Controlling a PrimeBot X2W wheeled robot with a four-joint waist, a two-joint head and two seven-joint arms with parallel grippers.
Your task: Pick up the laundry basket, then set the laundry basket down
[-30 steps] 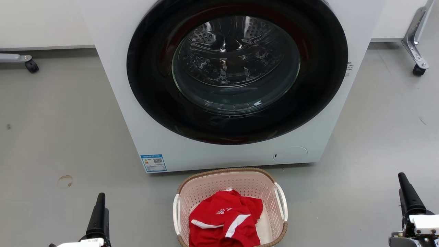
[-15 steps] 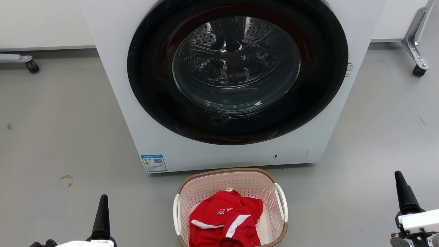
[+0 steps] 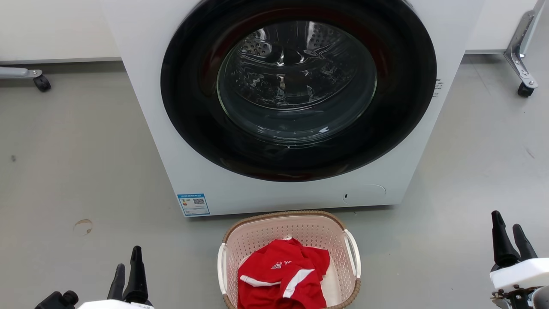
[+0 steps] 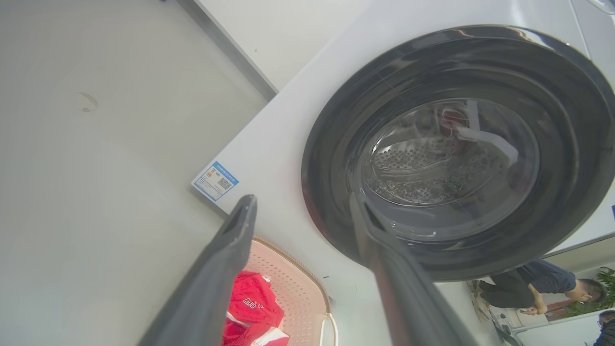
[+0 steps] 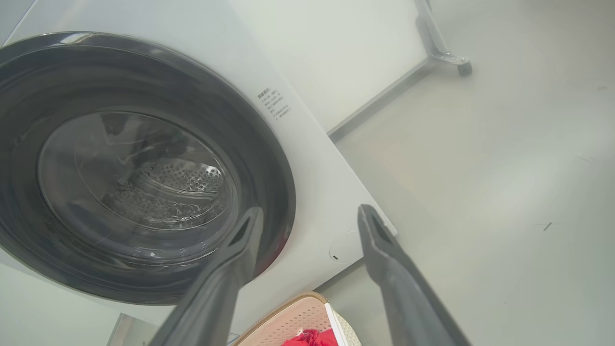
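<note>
The laundry basket (image 3: 300, 234) is seen on the floor (image 3: 85, 171), just in front of the washing machine (image 3: 274, 195), with a red garment (image 3: 281, 279) lying inside. The left end effector (image 3: 128, 258) and the right end effector (image 3: 506, 219) are held well apart from it, both with fingers parted and nothing held. If the white side handles (image 3: 354, 256) are gripped unevenly, the basket could be tilted and the garment spilled. The far rim might also be knocked against the machine.

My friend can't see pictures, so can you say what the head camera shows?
A pale pink laundry basket holding a red shirt sits on a grey floor before a white washing machine. The open left gripper and open right gripper hover low on either side.
</note>
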